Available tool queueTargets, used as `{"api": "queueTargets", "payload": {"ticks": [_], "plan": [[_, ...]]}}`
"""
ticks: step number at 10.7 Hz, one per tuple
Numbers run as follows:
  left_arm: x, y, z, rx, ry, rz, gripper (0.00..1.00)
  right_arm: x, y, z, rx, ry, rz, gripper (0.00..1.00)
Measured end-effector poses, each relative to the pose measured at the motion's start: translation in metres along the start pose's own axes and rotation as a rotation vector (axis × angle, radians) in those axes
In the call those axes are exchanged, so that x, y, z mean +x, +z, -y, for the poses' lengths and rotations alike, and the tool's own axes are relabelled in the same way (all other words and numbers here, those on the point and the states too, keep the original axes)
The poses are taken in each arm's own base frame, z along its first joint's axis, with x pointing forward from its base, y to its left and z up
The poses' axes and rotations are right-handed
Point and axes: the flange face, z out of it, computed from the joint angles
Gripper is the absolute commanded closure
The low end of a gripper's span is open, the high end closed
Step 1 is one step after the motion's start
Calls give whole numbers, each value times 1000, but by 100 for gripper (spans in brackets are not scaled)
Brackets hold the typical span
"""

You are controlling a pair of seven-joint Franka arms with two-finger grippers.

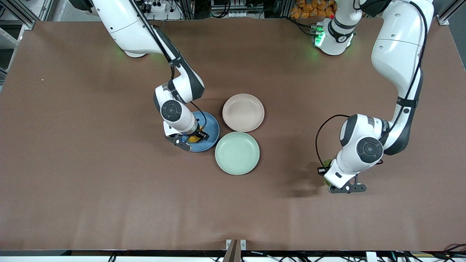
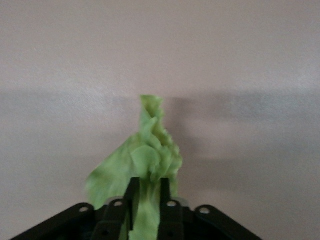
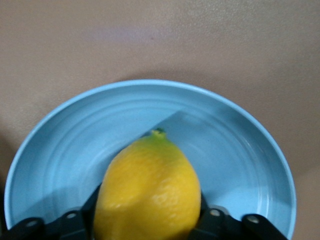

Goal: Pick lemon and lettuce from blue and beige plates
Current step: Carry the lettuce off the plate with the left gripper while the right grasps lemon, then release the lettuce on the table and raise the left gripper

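In the right wrist view the yellow lemon (image 3: 150,190) fills the space between the jaws, resting in the blue plate (image 3: 225,150). My right gripper (image 1: 194,138) is closing on the lemon (image 1: 193,138) over the blue plate (image 1: 211,133). The beige plate (image 1: 243,112) beside it holds nothing. Toward the left arm's end of the table, my left gripper (image 1: 327,175) hangs low over the bare brown surface. The crinkled green lettuce (image 2: 150,150) sticks out of my left gripper (image 2: 148,182), its stem filling the narrow gap between the fingers. A bit of lettuce (image 1: 327,163) shows beside the hand.
A pale mint-green plate (image 1: 237,153) with nothing on it sits nearer the front camera, touching the blue plate and close to the beige one. The brown table (image 1: 91,182) spreads wide around the three plates.
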Motion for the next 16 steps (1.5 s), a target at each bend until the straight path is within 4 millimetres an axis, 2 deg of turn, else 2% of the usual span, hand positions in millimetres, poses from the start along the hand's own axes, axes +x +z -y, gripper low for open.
{"api": "queueTargets", "payload": {"ticks": [3, 5, 7, 9, 11, 13, 16], "plan": [[2, -3, 2, 18, 14, -12, 0, 4, -4, -3, -42, -25, 23, 72], [-3, -1, 8, 22, 8, 1, 0, 15, -26, -4, -72, -60, 50, 72], [-19, -10, 13, 25, -5, 14, 0, 32, -56, -15, -83, -117, 76, 72], [-48, -25, 9, -1, -29, -16, 0, 56, -92, -38, -89, -179, 113, 71], [-84, -23, 10, -17, -45, -37, 0, 86, -121, -67, -88, -250, 131, 71], [-121, -20, 17, -8, -46, -23, 0, 125, -128, -104, -97, -303, 128, 71], [-169, -33, 41, 22, -57, -1, 0, 159, -150, -143, -100, -355, 176, 70]]}}
